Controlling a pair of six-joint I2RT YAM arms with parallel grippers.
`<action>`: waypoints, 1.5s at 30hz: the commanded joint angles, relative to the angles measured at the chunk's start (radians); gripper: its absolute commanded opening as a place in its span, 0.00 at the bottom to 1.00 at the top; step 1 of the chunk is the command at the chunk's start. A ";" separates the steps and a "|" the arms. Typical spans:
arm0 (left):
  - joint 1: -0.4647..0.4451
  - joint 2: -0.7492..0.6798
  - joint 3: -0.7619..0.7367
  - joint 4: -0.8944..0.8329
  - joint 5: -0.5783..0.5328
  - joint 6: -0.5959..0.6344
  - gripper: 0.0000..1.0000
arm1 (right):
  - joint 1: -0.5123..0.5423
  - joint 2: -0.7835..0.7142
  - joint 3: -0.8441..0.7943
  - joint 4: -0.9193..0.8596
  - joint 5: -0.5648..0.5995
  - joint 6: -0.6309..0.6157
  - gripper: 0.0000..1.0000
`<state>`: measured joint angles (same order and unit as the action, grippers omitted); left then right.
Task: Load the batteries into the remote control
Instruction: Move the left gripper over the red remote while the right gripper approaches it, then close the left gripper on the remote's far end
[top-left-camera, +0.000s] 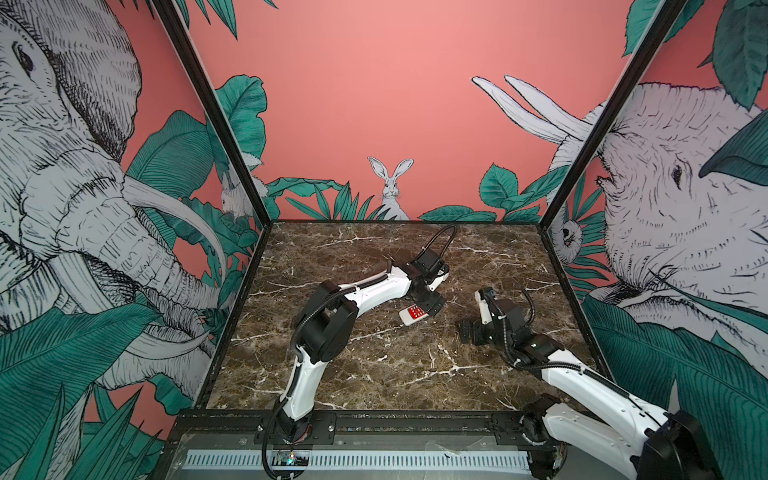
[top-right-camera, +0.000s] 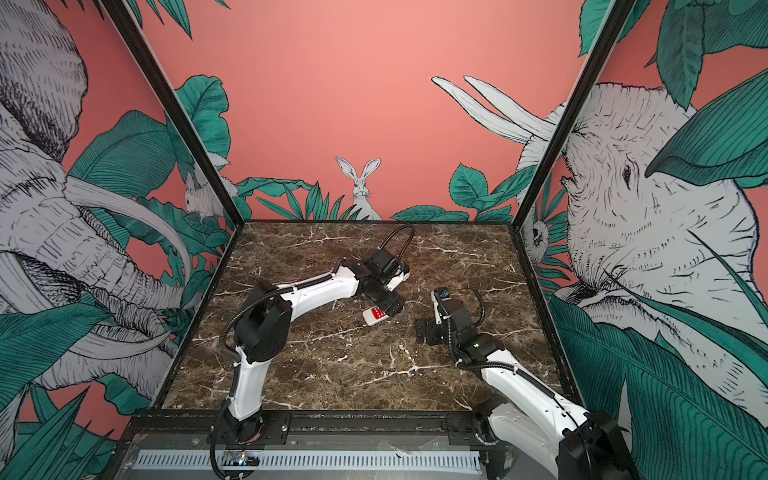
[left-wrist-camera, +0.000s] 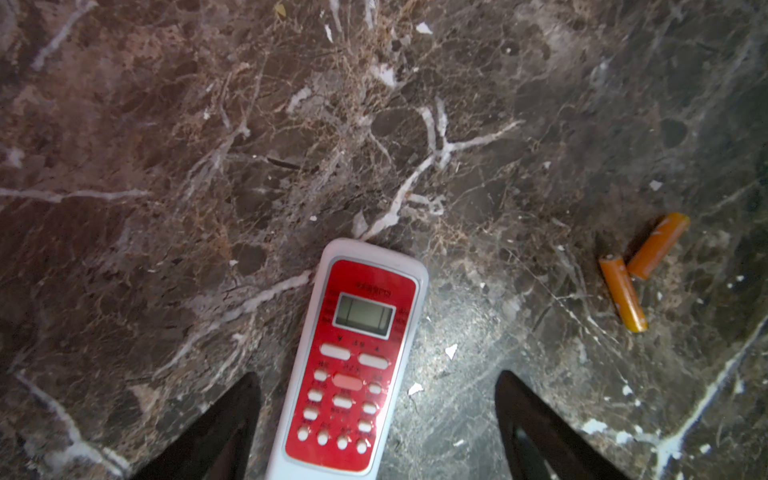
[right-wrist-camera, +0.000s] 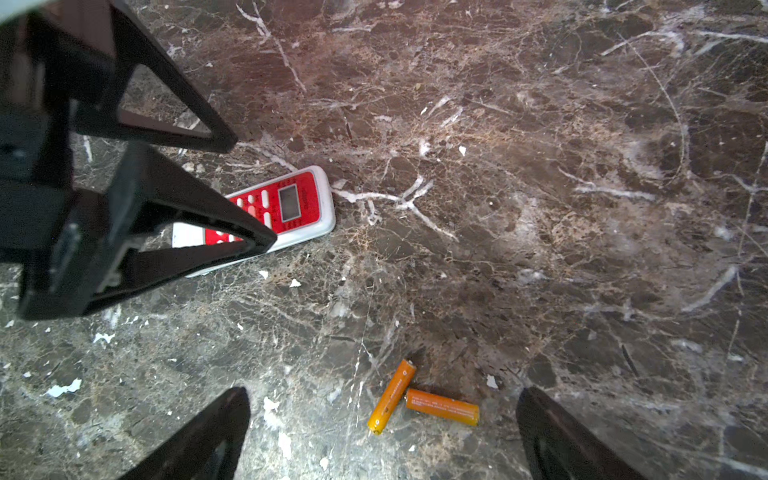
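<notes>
Though both top views hide them, wrist views show the batteries (right-wrist-camera: 440, 406), left fingers (left-wrist-camera: 228, 428) and right fingers (right-wrist-camera: 552, 436) spread

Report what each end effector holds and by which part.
Nothing is held. Left end effector: open, astride the remote control without touching. Right end effector: open over the batteries.

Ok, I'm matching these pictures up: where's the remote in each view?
Top view: remote just below centre, at the left gripper's tip.
Top view: remote just below centre again, same gripper tip.
Left wrist: remote red face up, between the left gripper's open fingers.
Right wrist: remote partly behind the left gripper, beyond the batteries.
Shared landmark: left gripper at the remote's button end.
</notes>
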<state>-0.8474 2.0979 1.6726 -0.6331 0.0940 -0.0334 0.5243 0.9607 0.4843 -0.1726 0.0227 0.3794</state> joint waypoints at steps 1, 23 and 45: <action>-0.006 0.016 0.040 -0.051 0.009 0.016 0.87 | 0.007 -0.020 -0.007 0.050 -0.003 0.014 0.99; -0.015 0.160 0.142 -0.092 -0.027 0.053 0.75 | 0.006 -0.019 -0.011 0.050 0.008 0.023 0.99; -0.021 0.185 0.154 -0.103 -0.052 0.073 0.46 | 0.005 -0.043 -0.007 0.031 0.033 0.031 0.99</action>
<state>-0.8604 2.2707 1.8122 -0.7048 0.0479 0.0292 0.5240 0.9318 0.4828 -0.1486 0.0444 0.3988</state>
